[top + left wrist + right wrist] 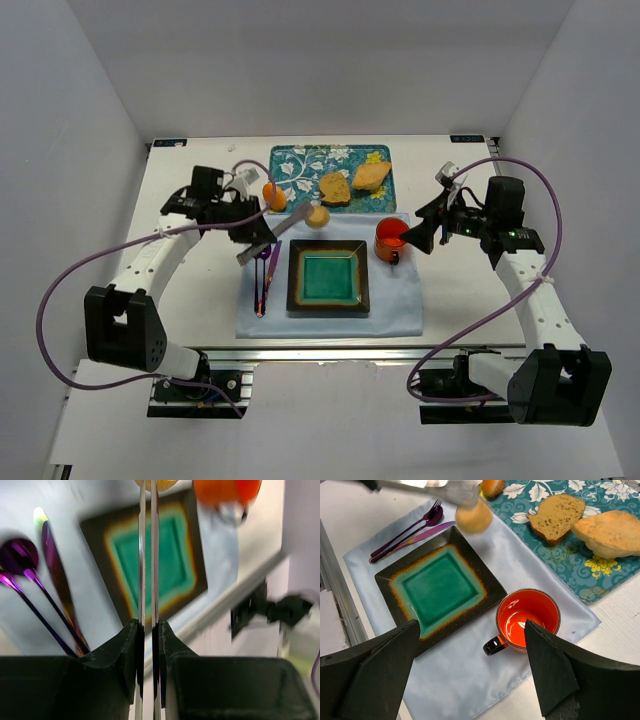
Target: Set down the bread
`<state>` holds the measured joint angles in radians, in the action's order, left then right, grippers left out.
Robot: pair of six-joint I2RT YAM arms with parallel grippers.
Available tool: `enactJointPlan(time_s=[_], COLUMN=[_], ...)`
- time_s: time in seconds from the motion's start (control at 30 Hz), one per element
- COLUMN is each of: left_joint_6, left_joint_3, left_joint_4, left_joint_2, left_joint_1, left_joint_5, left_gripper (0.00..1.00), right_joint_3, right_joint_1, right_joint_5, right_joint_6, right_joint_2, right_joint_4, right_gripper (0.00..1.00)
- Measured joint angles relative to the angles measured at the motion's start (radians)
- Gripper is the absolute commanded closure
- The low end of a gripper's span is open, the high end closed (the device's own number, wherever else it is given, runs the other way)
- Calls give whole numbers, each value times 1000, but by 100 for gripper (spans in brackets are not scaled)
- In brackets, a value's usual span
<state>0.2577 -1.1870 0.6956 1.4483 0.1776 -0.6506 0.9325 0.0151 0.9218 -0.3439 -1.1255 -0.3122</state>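
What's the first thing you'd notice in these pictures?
A small round bread roll hangs pinched in metal tongs, squeezed by the left gripper, near the far edge of a square green plate. A bright orange mug sits right of the plate, and a flowery teal tray behind holds more bread.

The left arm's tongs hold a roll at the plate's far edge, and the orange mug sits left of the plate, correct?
No: the mug sits right of the plate, not left, as the top view shows. The left gripper and its tongs do hold the roll at the plate's far edge.
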Motion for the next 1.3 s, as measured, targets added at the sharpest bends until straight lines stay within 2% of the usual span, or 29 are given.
enactJointPlan(time_s=[0.23,0.33,0.37,0.47,0.6,0.97,1.17,1.3], left_joint_6=[-85,-111,-116,-128,-135,-98,-56,-17], left_joint_3=[148,164,167,167,166,87,-21,-75], left_joint_4=[127,154,158,159,167,166,111,35], left_joint_2=[-22,-21,-21,-21,-22,-62,-53,11], left_joint_1=[102,127,132,138,139,139,139,139], left_joint_5=[-28,-20,-17,-3,17,90,89,80], left_gripper=[93,79,67,52,47,50,53,56], right_joint_3=[0,0,0,0,0,0,0,0], right_joint_1=[0,0,0,0,0,0,0,0], right_joint_5=[2,2,2,2,1,2,2,2], right_joint_6=[0,0,0,0,0,0,0,0], right_joint_2=[-24,-27,-27,-26,-24,-13,-13,-13], right_joint_4=[-5,-8,-8,-8,-8,-8,-8,-8], right_gripper=[11,11,11,11,11,11,11,11])
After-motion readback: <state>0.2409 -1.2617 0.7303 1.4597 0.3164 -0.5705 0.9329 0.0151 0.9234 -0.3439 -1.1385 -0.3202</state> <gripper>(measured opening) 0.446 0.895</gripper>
